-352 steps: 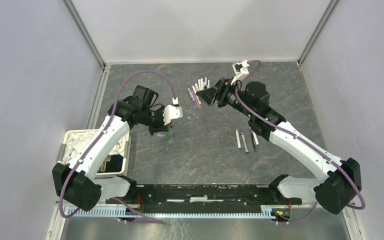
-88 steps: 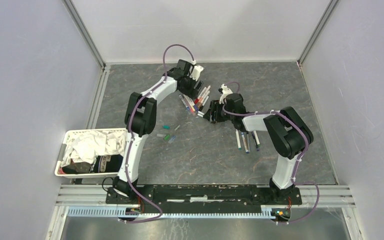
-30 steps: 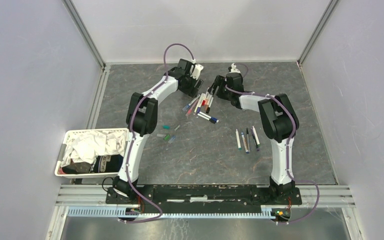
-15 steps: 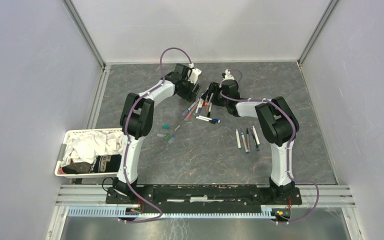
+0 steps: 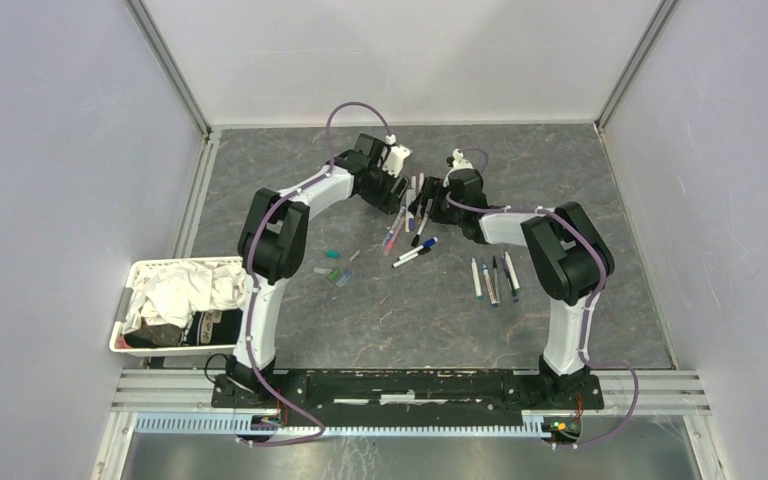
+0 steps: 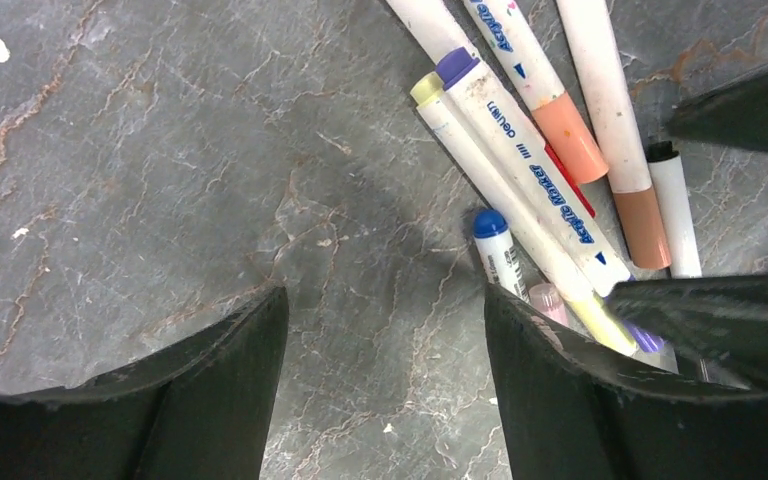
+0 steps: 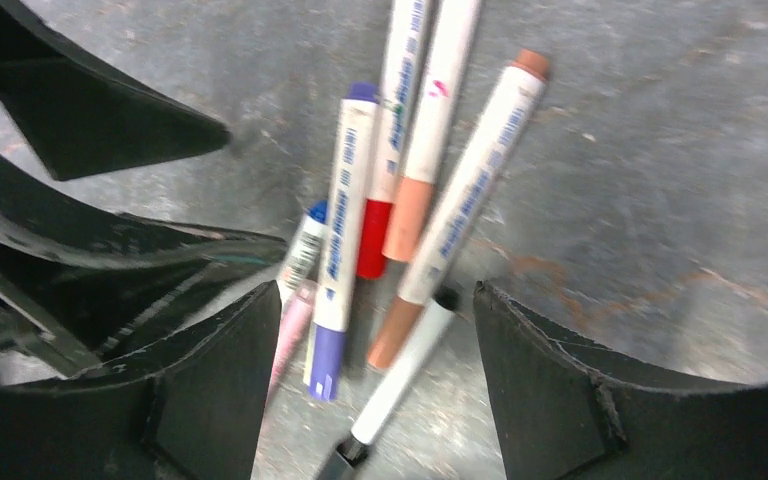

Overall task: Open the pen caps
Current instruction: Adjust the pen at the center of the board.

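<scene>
A heap of pens [image 6: 520, 170] lies by the middle of the table's [image 5: 580, 200] far edge. Their long axes are nearly parallel, running from the far edge towards the near edge and leaning left at the near end. In the left wrist view the orange and brown caps [image 6: 570, 137] sit on the ends towards the lower right. Two more pens [image 5: 412, 253] lie more crosswise just near of the heap, and five pens [image 5: 493, 280] lie well apart to the right, also pointing far to near. Loose caps [image 5: 336, 268] are scattered left of the heap. The right wrist view is blurred, and the black-ended pen there may be uncapped, though I cannot be sure; black fingers cover the ends of several pens. Both arms stretch forward with elbows out, wrists angled inward and down. The left gripper [image 5: 401, 190] and right gripper [image 5: 428, 207] face each other over the heap, jaws spread, pinching nothing.
</scene>
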Motion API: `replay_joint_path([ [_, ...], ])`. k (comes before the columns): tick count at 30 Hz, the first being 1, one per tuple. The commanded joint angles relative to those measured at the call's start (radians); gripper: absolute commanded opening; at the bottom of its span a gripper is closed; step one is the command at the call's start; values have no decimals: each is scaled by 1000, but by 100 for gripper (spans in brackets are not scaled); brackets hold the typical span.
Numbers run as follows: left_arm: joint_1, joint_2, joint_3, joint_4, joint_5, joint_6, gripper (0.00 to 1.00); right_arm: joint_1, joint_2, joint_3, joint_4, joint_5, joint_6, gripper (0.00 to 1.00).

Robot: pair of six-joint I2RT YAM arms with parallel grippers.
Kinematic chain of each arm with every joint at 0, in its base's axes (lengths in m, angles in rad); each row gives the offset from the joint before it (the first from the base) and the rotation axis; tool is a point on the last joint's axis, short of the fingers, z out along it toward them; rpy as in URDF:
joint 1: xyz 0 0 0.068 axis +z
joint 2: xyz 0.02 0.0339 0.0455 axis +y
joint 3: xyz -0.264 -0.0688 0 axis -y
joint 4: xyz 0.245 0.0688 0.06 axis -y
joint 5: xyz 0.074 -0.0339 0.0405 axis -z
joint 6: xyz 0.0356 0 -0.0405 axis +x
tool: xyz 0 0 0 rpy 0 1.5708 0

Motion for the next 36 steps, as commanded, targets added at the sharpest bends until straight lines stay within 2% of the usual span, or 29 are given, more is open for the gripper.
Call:
replay_joint_path([
  [1,48,-38,14,-134,55,-44,78,-24,-101,-55,-114,68,-112,76],
  [5,120,-111,20,-170,54,-23,83,-25,-178,-172,-92,54,-142,77],
  [8,149,-192,-11,-195,50,6,87,-22,-210,-255,-19,-32,-162,76],
  [11,173,-291,-67,-209,31,33,92,-18,-201,-261,-2,-100,-203,75],
  [14,192,-404,-123,-226,32,50,99,-17,-196,-244,-12,-96,-264,75],
  [21,224,-613,-224,-266,23,82,100,-13,-132,-165,-10,-181,-345,74],
  [26,251,-704,-255,-299,5,95,100,-5,-87,-154,-9,-223,-362,71],
  [36,269,-737,-276,-336,-12,99,100,40,-204,-335,60,-255,-348,64],
])
